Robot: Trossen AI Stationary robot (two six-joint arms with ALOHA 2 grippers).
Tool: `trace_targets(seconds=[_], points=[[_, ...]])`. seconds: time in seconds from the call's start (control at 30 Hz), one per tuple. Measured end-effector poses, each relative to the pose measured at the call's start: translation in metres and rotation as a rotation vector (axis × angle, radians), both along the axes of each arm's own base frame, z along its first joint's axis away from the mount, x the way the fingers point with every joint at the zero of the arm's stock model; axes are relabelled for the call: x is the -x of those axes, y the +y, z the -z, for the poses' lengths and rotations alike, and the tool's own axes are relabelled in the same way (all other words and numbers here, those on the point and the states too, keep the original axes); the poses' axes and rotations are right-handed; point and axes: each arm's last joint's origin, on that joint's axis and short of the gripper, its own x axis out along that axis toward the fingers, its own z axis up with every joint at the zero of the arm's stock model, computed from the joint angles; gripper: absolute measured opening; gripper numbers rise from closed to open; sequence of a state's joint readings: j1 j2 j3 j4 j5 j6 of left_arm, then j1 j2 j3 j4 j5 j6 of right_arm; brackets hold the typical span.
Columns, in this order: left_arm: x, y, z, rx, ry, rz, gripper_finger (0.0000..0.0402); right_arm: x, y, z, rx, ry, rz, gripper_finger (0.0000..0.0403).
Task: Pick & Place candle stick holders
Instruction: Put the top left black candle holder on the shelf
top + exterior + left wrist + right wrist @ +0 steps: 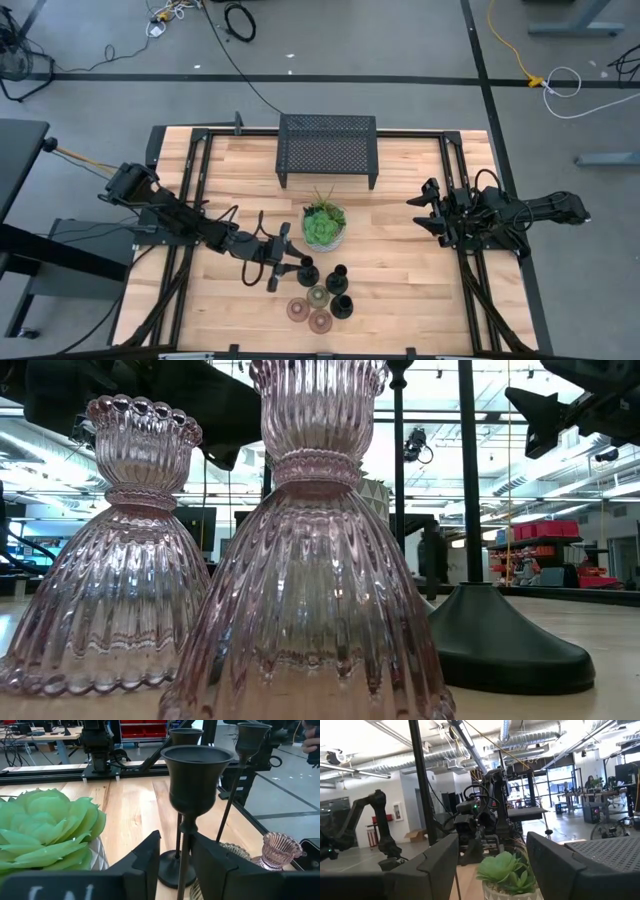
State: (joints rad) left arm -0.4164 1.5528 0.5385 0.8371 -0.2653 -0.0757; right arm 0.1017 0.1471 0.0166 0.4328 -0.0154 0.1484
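Note:
Three black candlesticks and three small glass cups stand on their bases near the table's front middle. My left gripper is open, level with the table. Its fingers stand on either side of the thin stem of the leftmost candlestick, below its cup. My right gripper is open and empty at the table's right side, facing the plant. The low view shows two pink glass cups and a black base. My left gripper has the candlestick's stem between its two fingers, coming level from the table's left. The stem lies close beside one finger, with a gap to the other. I cannot tell whether the finger touches it. The candlestick stands upright.
A green leafy plant in a bowl stands just behind the candlesticks, close to my left gripper. A black mesh rack stands at the far middle. Bare wood lies between the group and my right arm. Black frame rails run along both sides.

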Motion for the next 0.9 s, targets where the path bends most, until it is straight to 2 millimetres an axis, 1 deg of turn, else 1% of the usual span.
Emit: trace_targets(seconds=[0.3, 0.43, 0.6, 0.9], points=[[0.0, 0.0, 0.0, 0.0, 0.0, 0.001, 0.0046, 0.0, 0.0, 0.0, 0.0, 0.0, 0.0, 0.0236], [-0.0001, -0.0001, 0.0004, 0.003, 0.005, 0.036, 0.0013, 0.0, 0.0, 0.0, 0.0, 0.0, 0.0, 0.0236], [-0.0002, 0.0001, 0.0003, -0.001, 0.004, 0.036, 0.0016, 0.0, 0.0, 0.0, 0.0, 0.0, -0.001, 0.0236], [-0.0005, 0.0021, -0.0004, -0.006, -0.005, -0.032, 0.001, 0.0, 0.0, 0.0, 0.0, 0.0, -0.001, 0.0236]])
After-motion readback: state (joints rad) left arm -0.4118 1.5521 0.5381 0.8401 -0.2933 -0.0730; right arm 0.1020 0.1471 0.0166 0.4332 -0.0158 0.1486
